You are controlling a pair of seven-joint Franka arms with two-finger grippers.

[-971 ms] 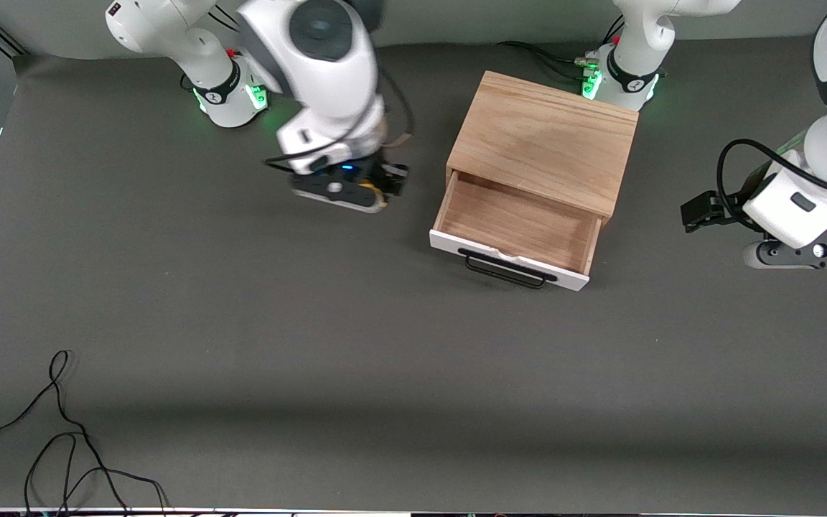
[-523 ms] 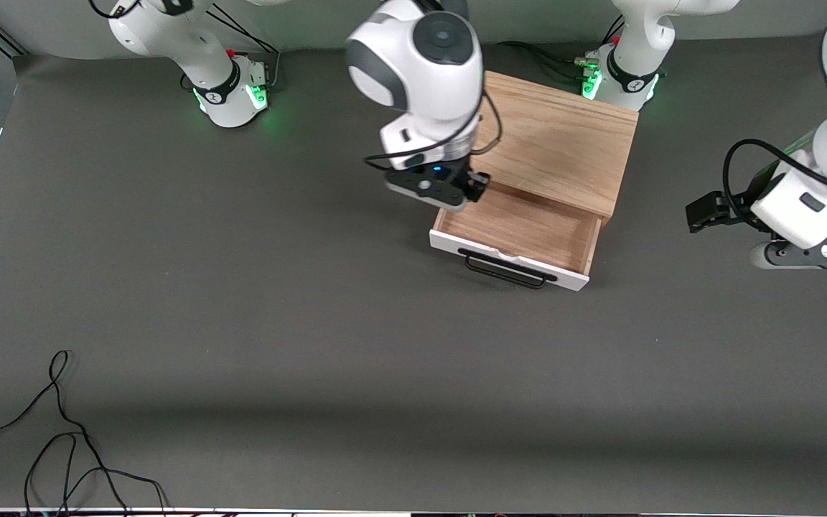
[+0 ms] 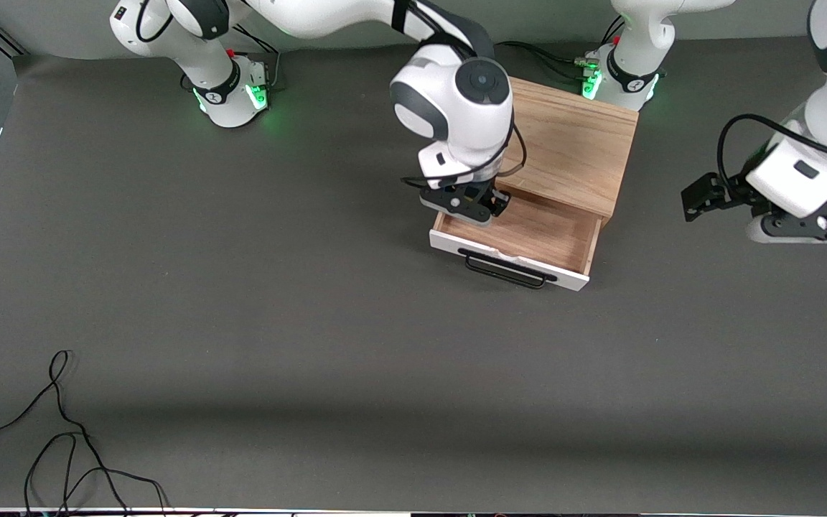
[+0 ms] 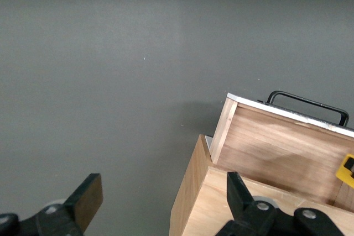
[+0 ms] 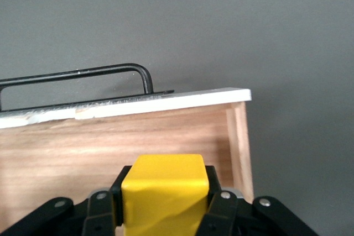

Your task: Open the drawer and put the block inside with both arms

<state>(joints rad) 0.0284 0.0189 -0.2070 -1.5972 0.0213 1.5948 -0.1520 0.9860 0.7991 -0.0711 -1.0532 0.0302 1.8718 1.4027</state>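
Note:
The light oak cabinet [image 3: 564, 143] stands near the left arm's base, with its drawer [image 3: 528, 230] pulled open toward the front camera. The white front panel carries a black wire handle [image 3: 507, 271]. My right gripper [image 3: 467, 205] hangs over the drawer's end toward the right arm. It is shut on the yellow block [image 5: 163, 192], above the drawer's wooden floor [image 5: 66, 153] and close to the front panel [image 5: 166, 100]. The front view hides the block. My left gripper [image 3: 801, 228] waits open and empty above the table beside the cabinet; its fingers [image 4: 88, 200] are spread wide.
A loose black cable [image 3: 62, 431] lies on the grey table near the front camera, at the right arm's end. The arm bases [image 3: 230, 93] [image 3: 618, 79] glow green along the table's edge farthest from the front camera. The left wrist view shows the cabinet's side [image 4: 191, 197] and a sliver of the block [image 4: 347, 169].
My right gripper has carried the block from above the table beside the cabinet to over the open drawer and lowered. My left gripper has shifted slightly toward its base.

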